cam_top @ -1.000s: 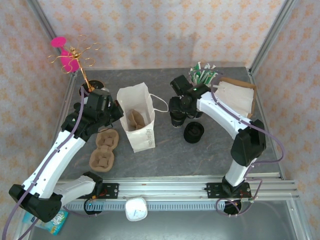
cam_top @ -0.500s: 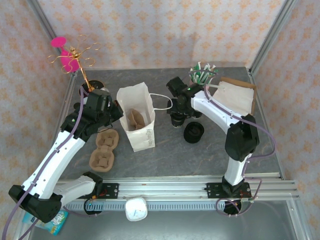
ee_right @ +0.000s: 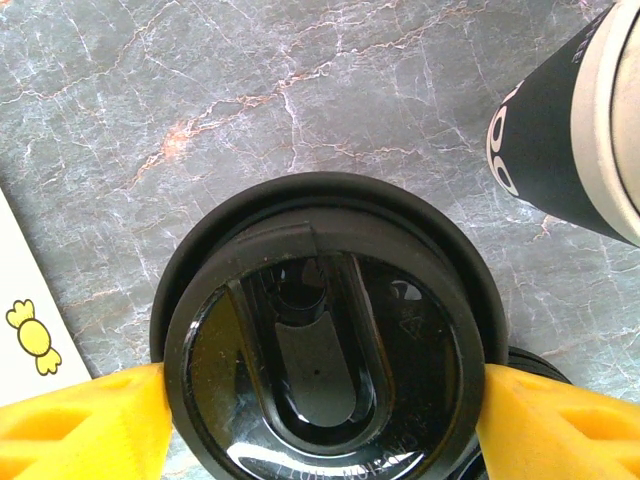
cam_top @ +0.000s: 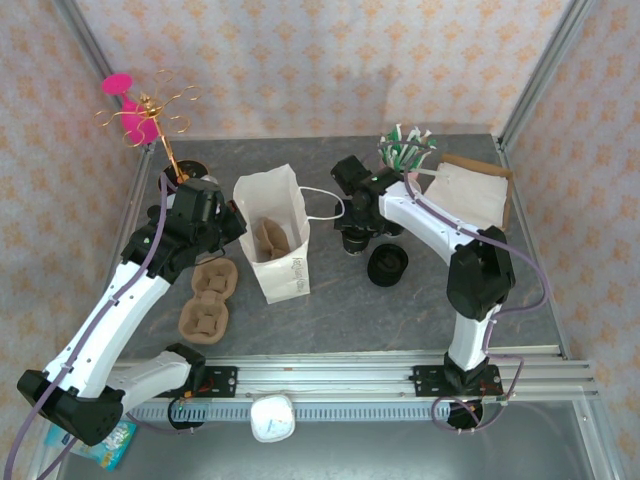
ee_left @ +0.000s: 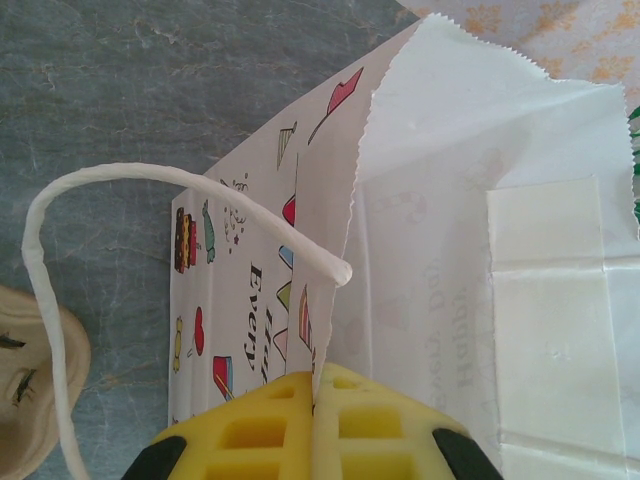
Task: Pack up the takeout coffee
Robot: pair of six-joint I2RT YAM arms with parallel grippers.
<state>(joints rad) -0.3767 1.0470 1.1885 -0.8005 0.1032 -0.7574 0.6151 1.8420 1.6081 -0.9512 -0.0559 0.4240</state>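
1. Standing upright on the grey stone-patterned counter [cam_top: 400, 315] is the takeout coffee [ee_right: 320, 340], a small black paper cup with a glossy black plastic sip lid. It sits about midway between the left and right edges, nearer the far edge, just right of the white paper carrier bag [cam_top: 285, 270].
2. The right pincer [ee_right: 320, 385] reaches down over the cup. Its yellow pads are set wide apart and appear to touch the lid's rim on opposite sides. Whether the grip is firm, or the cup is lifted at all, cannot be told.
3. Judged from its look, the cup is light, with a thin wall that would dent under a hard squeeze. The shiny lid looks slippery and might pop off. It may hold liquid, so it should stay upright. The stiffest place to hold is the rim where lid meets cup, squeezed gently.
4. The left pincer [ee_left: 315, 400] is fully closed on the bag's top edge, holding the mouth open.
5. Compared with a second earlier, the elbow of the right arm [cam_top: 480, 275] has swung toward the left edge, and its wrist has shifted slightly toward the left edge and come down. The cup, the bag, the low black round pile of lids [cam_top: 387, 264] and the left arm are unchanged.
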